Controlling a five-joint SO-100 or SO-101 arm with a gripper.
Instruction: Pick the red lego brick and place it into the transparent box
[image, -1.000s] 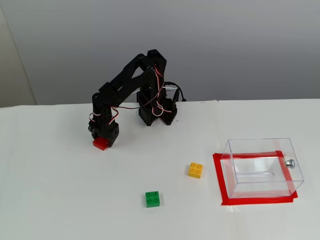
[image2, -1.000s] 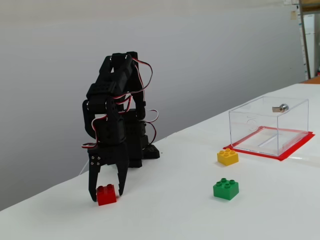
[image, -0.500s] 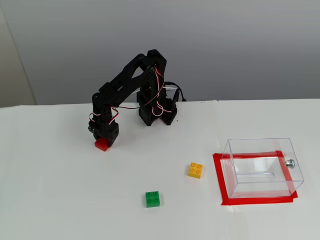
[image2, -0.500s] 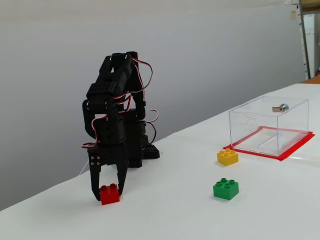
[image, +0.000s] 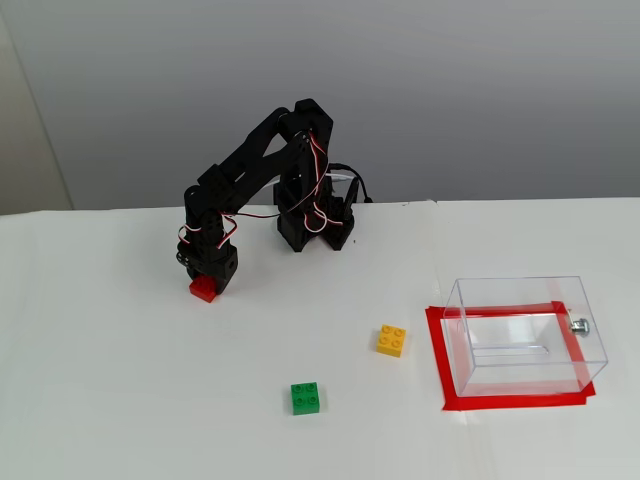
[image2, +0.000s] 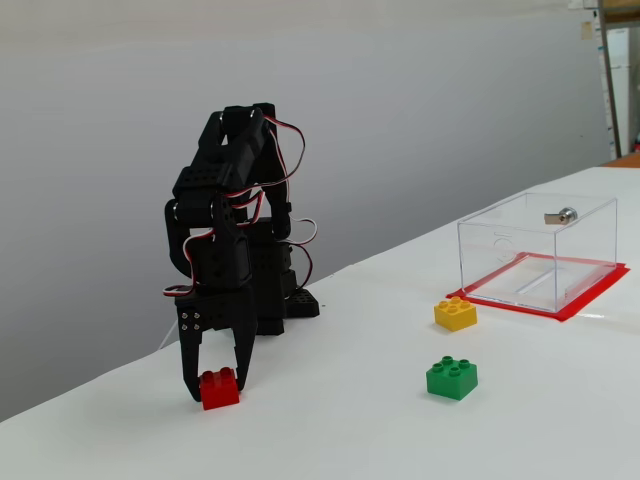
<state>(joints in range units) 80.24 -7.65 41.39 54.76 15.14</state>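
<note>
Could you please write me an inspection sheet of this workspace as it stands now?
Surface: white table, bare apart from the items below.
Job's things: red lego brick on the table between the gripper fingers; transparent box empty, upright, inside a red tape outline, metal knob on its side.
Clutter: yellow brick and green brick, apart from each other, between arm and box.
Grippers: gripper pointing down, fingers either side of the red brick; a firm grip cannot be told.
Cables: red and white wires looped along the arm; a black lead behind the base.
Surroundings: plain grey wall; shelving at the edge of a fixed view.
</note>
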